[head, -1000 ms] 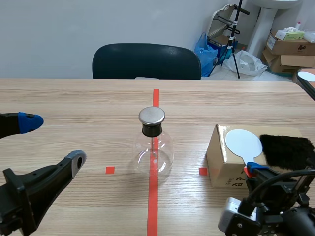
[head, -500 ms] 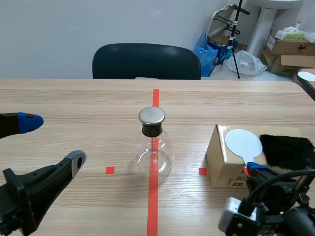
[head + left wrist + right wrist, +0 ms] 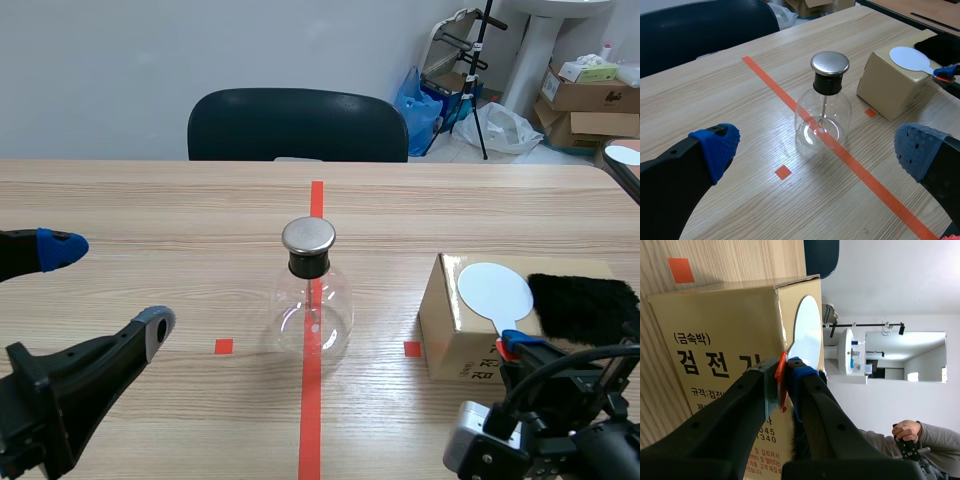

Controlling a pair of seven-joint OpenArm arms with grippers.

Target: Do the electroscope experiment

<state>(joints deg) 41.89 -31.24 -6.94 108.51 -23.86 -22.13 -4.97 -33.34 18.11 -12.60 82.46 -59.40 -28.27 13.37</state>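
The electroscope (image 3: 312,300), a clear glass flask with a black stopper and a metal cap (image 3: 308,235), was stood upright on the red tape line (image 3: 311,430) at the middle of the worktop (image 3: 150,200). Over the last second it was not shifted, and nothing else in the scene view was seen to move. The experiment was therefore judged to be paused near its start, with the cap not yet approached.

At about 3 o'clock from the flask, near but apart, a cardboard box (image 3: 445,330) was set. On its top a white disc paddle (image 3: 495,292) was laid, with a black fur pad (image 3: 585,305) just beside it at 3 o'clock. The paddle's orange-red handle (image 3: 782,385) was clamped between the right fingers (image 3: 747,395), which were closed narrowly on it, while the disc was rested on the box.

At 9 o'clock from the flask the left fingers (image 3: 150,330) were spread wide, and nothing was held by them. A dark chair (image 3: 297,125) was placed at 12 o'clock, beyond the worktop. The disc was judged to need rubbing on the fur before being carried to the cap.
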